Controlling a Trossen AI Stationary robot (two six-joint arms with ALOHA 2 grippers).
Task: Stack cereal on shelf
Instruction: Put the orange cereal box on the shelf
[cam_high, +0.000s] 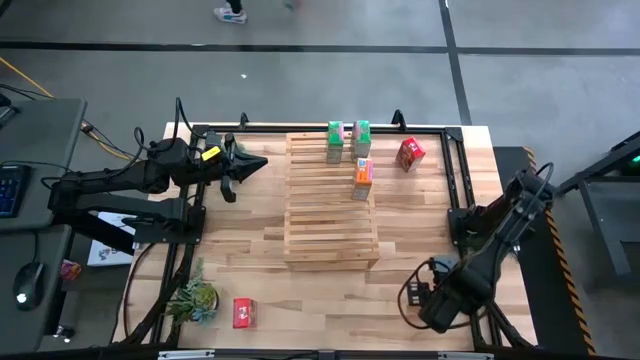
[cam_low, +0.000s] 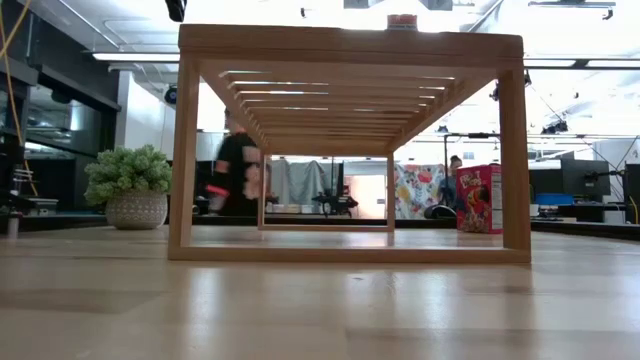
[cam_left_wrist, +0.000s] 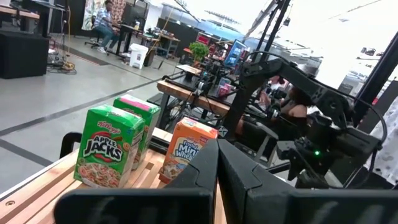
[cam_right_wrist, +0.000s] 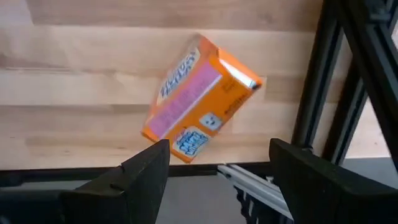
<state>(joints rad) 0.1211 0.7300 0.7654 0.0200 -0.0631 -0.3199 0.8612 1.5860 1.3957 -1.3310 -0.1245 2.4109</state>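
The pale wooden shelf (cam_high: 330, 205) stands mid-table. On its far part stand two green cereal boxes (cam_high: 334, 141) (cam_high: 361, 137) and an orange box (cam_high: 363, 177); the left wrist view shows them as green (cam_left_wrist: 107, 147) and orange (cam_left_wrist: 186, 152). One red box (cam_high: 410, 153) stands on the table right of the shelf. Another red box (cam_high: 243, 313) lies near the near edge. A second orange box (cam_right_wrist: 202, 96) lies flat on the table under my right gripper (cam_right_wrist: 217, 168), which is open above it at the near right corner. My left gripper (cam_high: 238, 172) hovers shut, left of the shelf.
A small potted plant (cam_high: 195, 298) sits at the near left corner, beside the lying red box. A black frame rail (cam_right_wrist: 323, 81) runs along the table edge next to the orange box. Bare tabletop lies on both sides of the shelf. People move in the room behind.
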